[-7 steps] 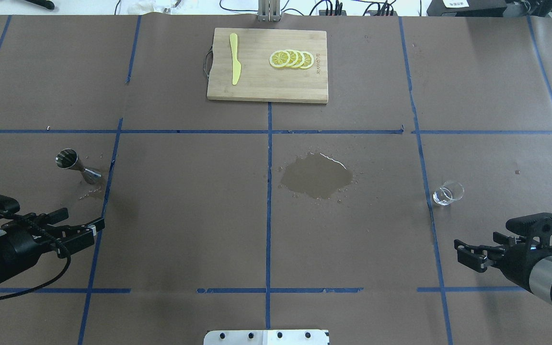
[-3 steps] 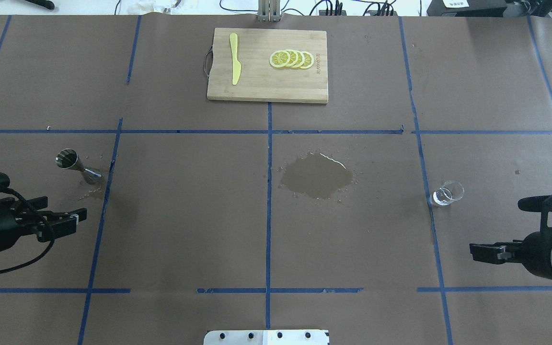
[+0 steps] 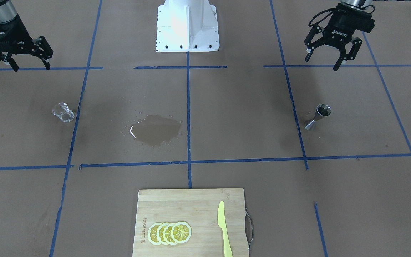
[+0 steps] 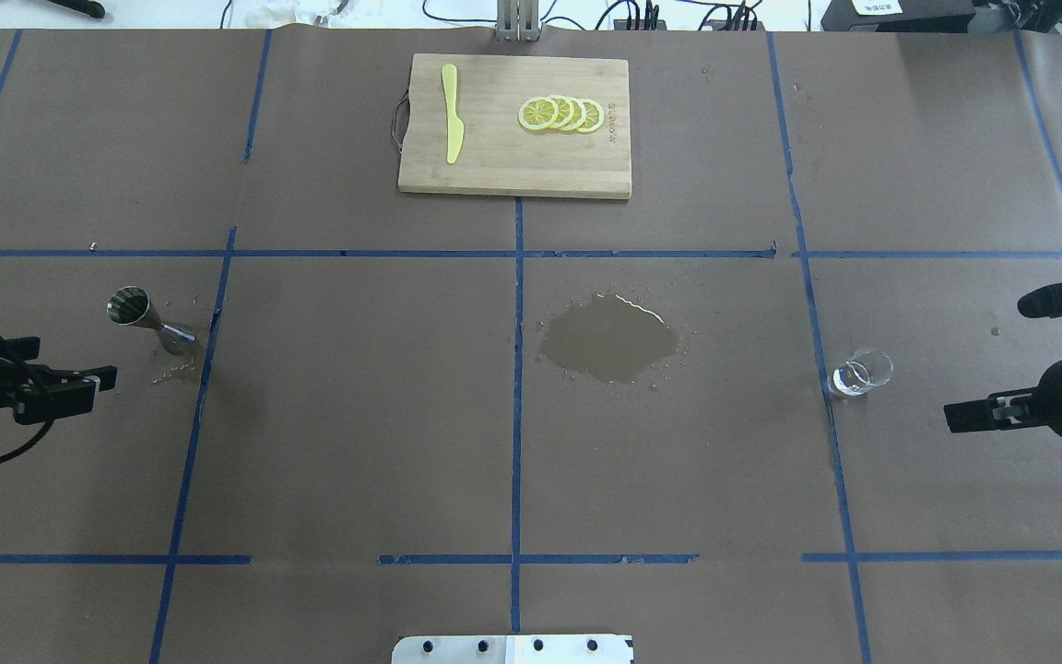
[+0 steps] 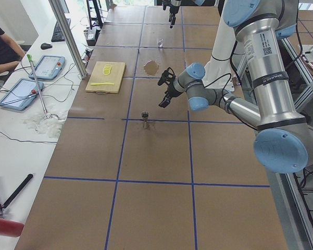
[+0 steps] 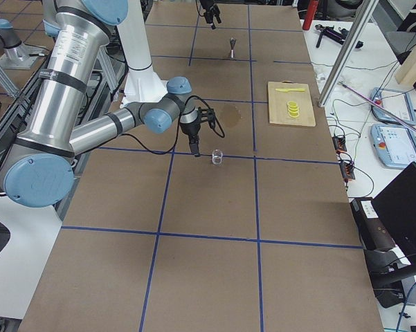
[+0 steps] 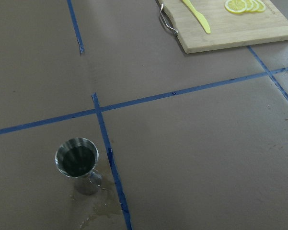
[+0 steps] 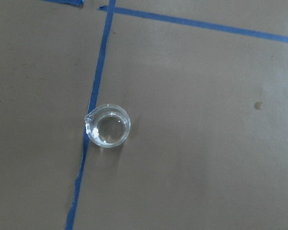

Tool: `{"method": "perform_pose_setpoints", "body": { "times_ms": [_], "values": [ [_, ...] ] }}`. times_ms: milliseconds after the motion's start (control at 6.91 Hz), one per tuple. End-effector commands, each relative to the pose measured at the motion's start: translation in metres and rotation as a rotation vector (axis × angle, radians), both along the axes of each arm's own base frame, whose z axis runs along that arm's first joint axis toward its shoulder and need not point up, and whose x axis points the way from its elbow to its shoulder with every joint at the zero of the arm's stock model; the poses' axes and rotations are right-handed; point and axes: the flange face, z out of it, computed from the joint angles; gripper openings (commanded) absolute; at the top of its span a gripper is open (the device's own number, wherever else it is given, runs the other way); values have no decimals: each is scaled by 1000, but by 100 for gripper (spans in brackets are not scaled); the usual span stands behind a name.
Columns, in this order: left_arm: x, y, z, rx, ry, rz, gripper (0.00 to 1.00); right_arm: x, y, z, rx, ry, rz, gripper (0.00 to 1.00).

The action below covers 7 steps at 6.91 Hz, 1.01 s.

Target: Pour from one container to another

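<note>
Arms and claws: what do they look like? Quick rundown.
Left arm and right arm: silver tubes, light-blue joint caps. Left claw and right claw: black, two-fingered; ROBOTIQ lettering and a looping black cable on the left one.

A: Bright, even light from overhead is noted across the table [image 4: 356, 443]; shadows are kept faint and soft-edged; no hard edge is thrown by either arm.

B: Confirmed; glare is recorded on the puddle [image 3: 155, 130] as a thin white streak at its rim in the front-facing view, and again along its far edge from overhead.

A: The robot base [image 3: 187, 25] is washed out almost to white; surface detail is lost there.

B: The beaker [image 8: 108, 125] is rendered rather soft in the right wrist view; bright specks are caught in its bottom; the jigger [image 7: 77, 163] bowl is read as dark; far objects in the side views are left small and unsharp.
</note>
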Motion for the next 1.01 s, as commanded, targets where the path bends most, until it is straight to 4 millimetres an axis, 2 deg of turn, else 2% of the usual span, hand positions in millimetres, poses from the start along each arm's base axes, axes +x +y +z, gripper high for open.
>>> {"method": "perform_pose_setpoints", "body": {
  "times_ms": [0, 145, 289, 434, 579, 724, 868],
  "values": [
    [-49, -32, 8, 18, -93, 62, 100, 25, -49, -19, 34, 113, -75, 100],
    [-81, -55, 28, 42, -139, 78, 100, 29, -65, -35, 31, 136, -121, 100],
    [-104, -72, 56, 17, -146, 107, 100, 46, -75, -35, 34, 126, -152, 100],
    [-118, -90, 77, 10, -169, 169, 100, 68, -85, -26, 42, 110, -184, 100],
    [-145, -105, 104, 13, -229, 209, 100, 91, -97, -8, 40, 97, -210, 100],
    [-175, -135, 113, 19, -266, 215, 100, 116, -107, 9, 34, 59, -231, 100],
    [-200, -150, 125, -17, -291, 225, 100, 139, -113, 26, 29, 25, -249, 100]
  ]
}}
